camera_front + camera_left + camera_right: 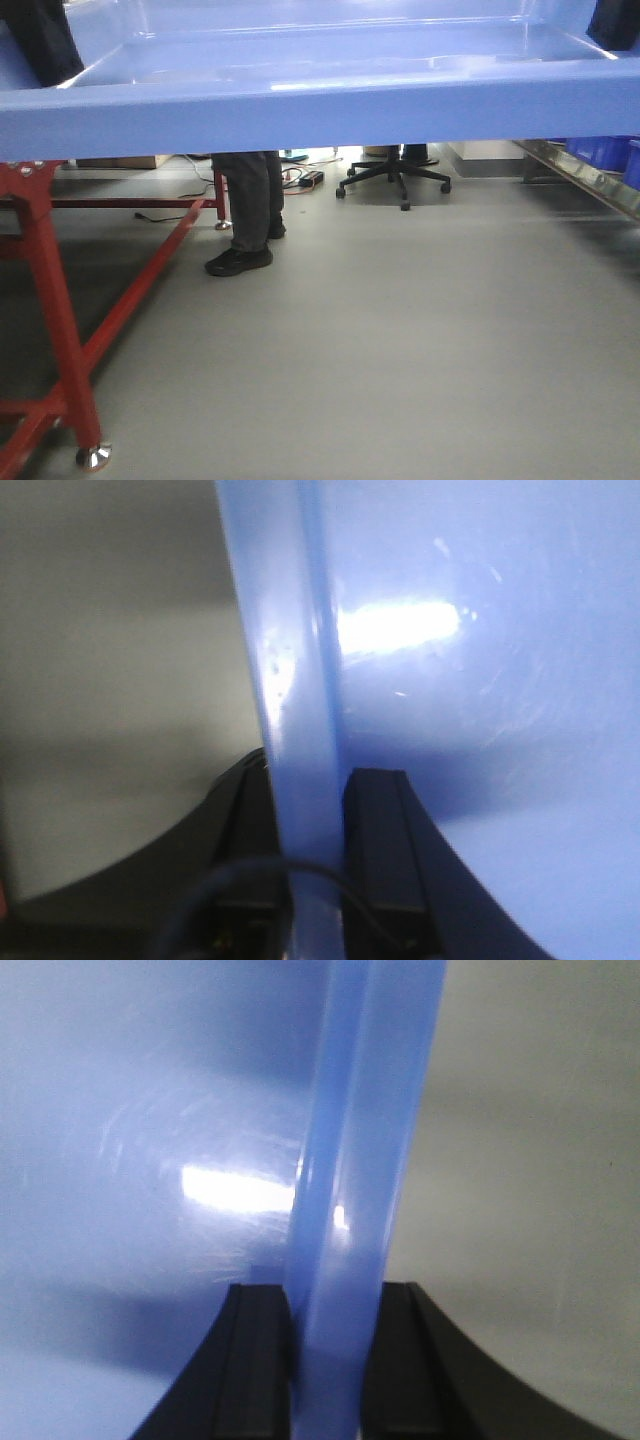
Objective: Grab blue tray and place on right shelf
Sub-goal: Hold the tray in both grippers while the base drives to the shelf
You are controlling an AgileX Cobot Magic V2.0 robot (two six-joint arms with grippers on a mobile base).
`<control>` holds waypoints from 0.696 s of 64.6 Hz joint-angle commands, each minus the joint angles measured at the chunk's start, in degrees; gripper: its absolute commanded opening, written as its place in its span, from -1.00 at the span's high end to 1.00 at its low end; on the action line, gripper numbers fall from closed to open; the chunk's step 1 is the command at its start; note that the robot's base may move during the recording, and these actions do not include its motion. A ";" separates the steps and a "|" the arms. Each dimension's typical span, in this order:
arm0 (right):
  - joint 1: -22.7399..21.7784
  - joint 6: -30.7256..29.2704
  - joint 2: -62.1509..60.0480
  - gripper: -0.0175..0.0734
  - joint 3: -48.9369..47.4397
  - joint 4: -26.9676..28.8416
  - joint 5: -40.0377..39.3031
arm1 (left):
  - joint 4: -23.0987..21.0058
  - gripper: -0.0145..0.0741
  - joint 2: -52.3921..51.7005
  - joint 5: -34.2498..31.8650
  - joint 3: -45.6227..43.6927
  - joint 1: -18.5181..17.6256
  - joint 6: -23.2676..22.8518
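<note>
The blue tray (300, 110) is held in the air and fills the top of the front view, with its near wall facing the camera. My left gripper (40, 40) is shut on the tray's left rim. In the left wrist view its black fingers (378, 830) clamp the rolled rim, with the tray's inside (480, 680) to the right. My right gripper (612, 22) is shut on the right rim. In the right wrist view it (335, 1295) pinches the rim, with the tray's inside (150, 1110) to the left. The right shelf (590, 180) is a steel rail low at the far right.
A red-framed table (50, 280) stands at the left. A person's legs (248, 210) stand behind it. An office chair base (395, 175) is further back, with cables (300, 180) on the grey floor. Dark blue bins (600, 150) sit on the shelf.
</note>
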 commanded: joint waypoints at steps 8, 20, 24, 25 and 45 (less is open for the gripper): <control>0.26 -1.77 -1.72 0.49 -1.72 -1.69 -3.64 | -0.98 0.78 -1.83 3.18 -1.21 -0.85 1.93; 0.26 -1.77 -1.72 0.49 -1.72 -1.69 -3.64 | -0.98 0.78 -1.83 3.18 -1.21 -0.85 1.93; 0.26 -1.77 -1.72 0.49 -1.72 -1.69 -3.64 | -0.98 0.78 -1.83 3.18 -1.21 -0.85 1.93; 0.26 -1.77 -1.72 0.49 -1.72 -1.69 -3.64 | -0.98 0.78 -1.83 3.18 -1.21 -0.85 1.93; 0.26 -1.77 -1.72 0.49 -1.72 -1.69 -3.64 | -1.37 0.78 -1.83 3.18 -1.21 -0.85 1.93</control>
